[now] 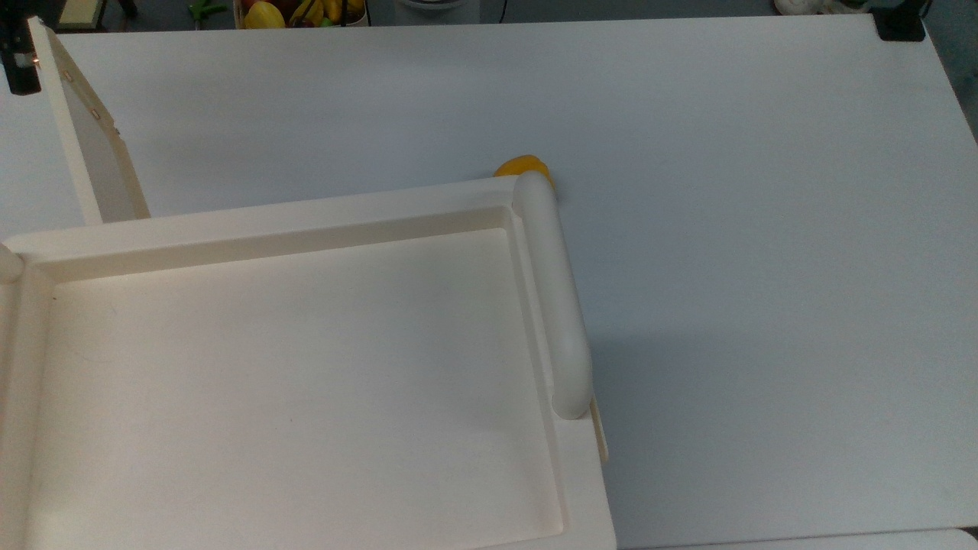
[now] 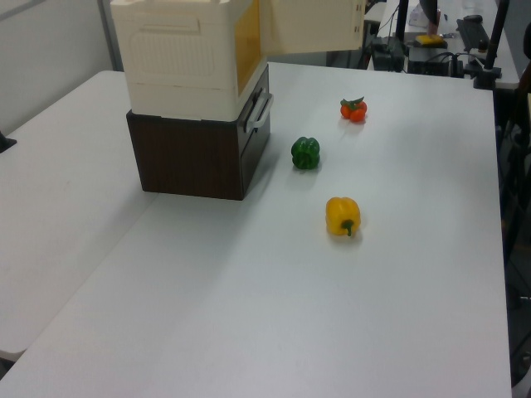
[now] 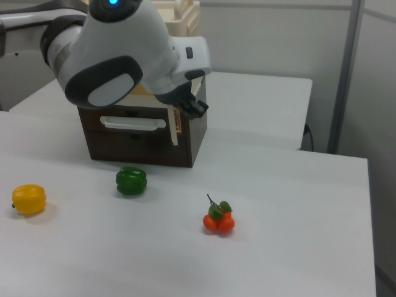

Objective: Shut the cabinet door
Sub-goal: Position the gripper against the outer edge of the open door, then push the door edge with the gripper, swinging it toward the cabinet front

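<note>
White desk, far-left corner in the top view: flat cream cabinet door swung wide from boxy cream-white cabinet, black gripper beside its free edge, finger spread unreadable; closing all still ahead.

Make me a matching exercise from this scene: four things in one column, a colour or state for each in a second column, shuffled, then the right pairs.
Things:
1. cabinet door
2. bell pepper nearest the dark drawer unit
3. tomato cluster
4. dark drawer unit

Colours or states:
A. red-orange
B. swung open
C. brown, under the cabinet
D. green

Pairs: 1-B, 2-D, 3-A, 4-C
</note>
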